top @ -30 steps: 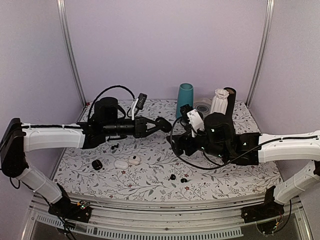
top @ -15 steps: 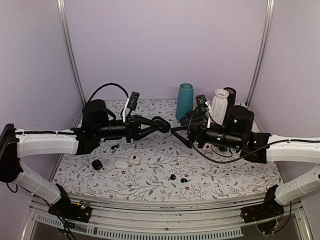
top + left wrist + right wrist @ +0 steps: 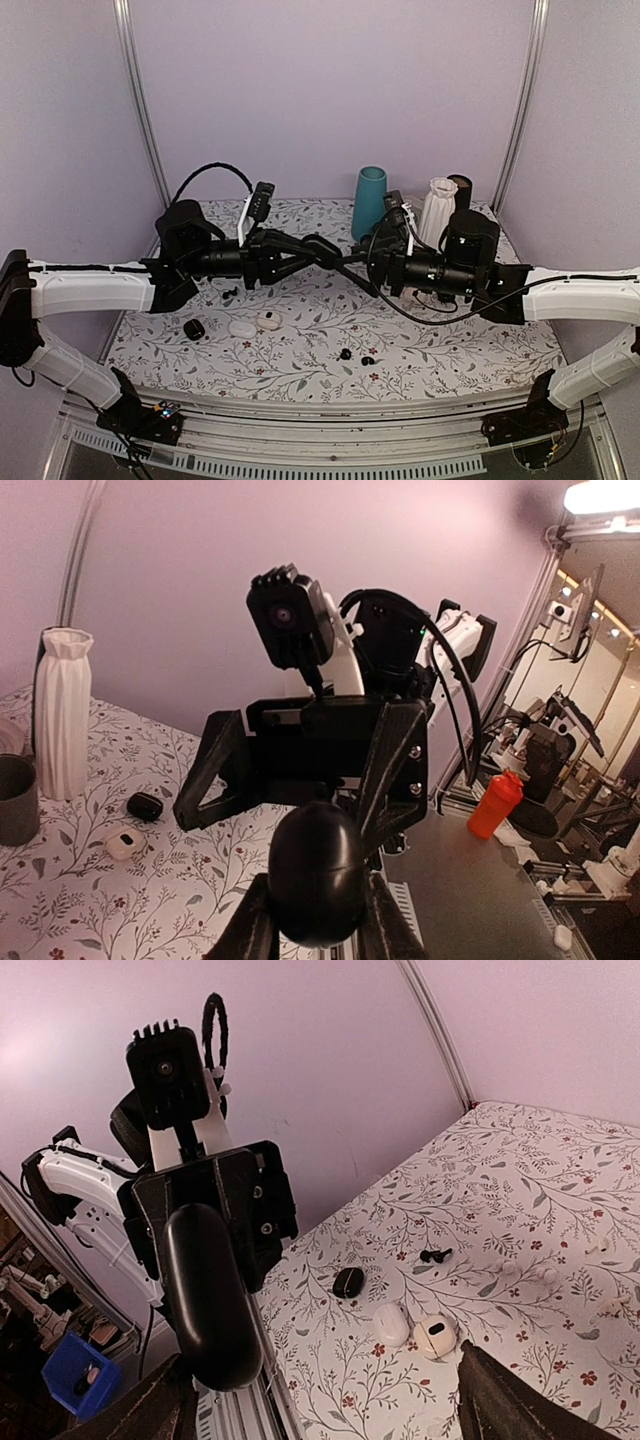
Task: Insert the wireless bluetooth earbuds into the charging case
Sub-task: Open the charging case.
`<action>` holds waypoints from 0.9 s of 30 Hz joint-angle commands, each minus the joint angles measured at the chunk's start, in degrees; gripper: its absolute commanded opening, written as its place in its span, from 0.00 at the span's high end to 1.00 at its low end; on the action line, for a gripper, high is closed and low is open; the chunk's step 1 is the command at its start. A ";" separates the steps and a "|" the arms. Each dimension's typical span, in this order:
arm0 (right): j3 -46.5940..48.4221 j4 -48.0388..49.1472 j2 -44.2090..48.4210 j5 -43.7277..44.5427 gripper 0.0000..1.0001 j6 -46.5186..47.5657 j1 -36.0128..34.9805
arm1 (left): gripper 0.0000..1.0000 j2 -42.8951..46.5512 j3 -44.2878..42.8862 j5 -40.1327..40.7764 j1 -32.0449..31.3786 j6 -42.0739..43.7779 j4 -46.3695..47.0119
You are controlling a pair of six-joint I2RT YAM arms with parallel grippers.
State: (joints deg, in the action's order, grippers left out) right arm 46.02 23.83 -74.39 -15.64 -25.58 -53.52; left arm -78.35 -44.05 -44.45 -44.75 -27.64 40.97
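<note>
Nothing inserted yet: both earbuds (image 3: 345, 353) lay near the desk (image 3: 460, 350) front edge; left claw (image 3: 318, 248) clenched the black charging case (image 3: 315, 870) aloft, right claw (image 3: 355, 268) released.

Tally across the worktop (image 3: 300, 375).
Comes to two tiny black earbuds (image 3: 345, 353) (image 3: 368, 360), three black cases (image 3: 322, 247) (image 3: 194, 328), three white cases (image 3: 242, 327) (image 3: 268, 320), one teal cup (image 3: 371, 202), one white vase (image 3: 437, 208), one dark cylinder (image 3: 462, 186), two arms (image 3: 90, 285) (image 3: 580, 297).

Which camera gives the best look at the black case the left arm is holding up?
The right wrist view: the black case shows full length, large and unobstructed. The left wrist view shows it end-on, pinched between the left fingers. In the top external view it is small, dark on dark.
</note>
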 commanded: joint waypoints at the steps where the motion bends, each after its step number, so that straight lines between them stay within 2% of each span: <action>1: 1.16 1.72 -0.05 0.76 0.10 -2.10 1.66 | 1.00 1.27 0.80 -3.97 -1.29 0.33 4.18; 9: -0.24 2.87 1.24 -0.62 0.09 -4.90 3.90 | 1.00 0.13 0.46 -5.84 -1.89 0.90 4.09; 14: -0.42 2.83 1.39 -1.68 0.09 -5.13 4.17 | 1.00 0.15 0.46 -4.19 -1.98 0.86 3.83; 22: -2.65 5.98 4.42 -6.34 0.10 -1.78 3.63 | 1.00 -0.10 0.55 0.71 -1.59 0.48 1.26; 27: -0.73 3.11 3.51 -3.79 0.10 2.52 0.13 | 1.00 -1.21 -0.08 -0.37 -1.38 -1.40 2.43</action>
State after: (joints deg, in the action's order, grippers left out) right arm 44.23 27.24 -71.02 -20.12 -27.16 -51.09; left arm -78.52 -43.46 -44.91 -46.17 -27.77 42.33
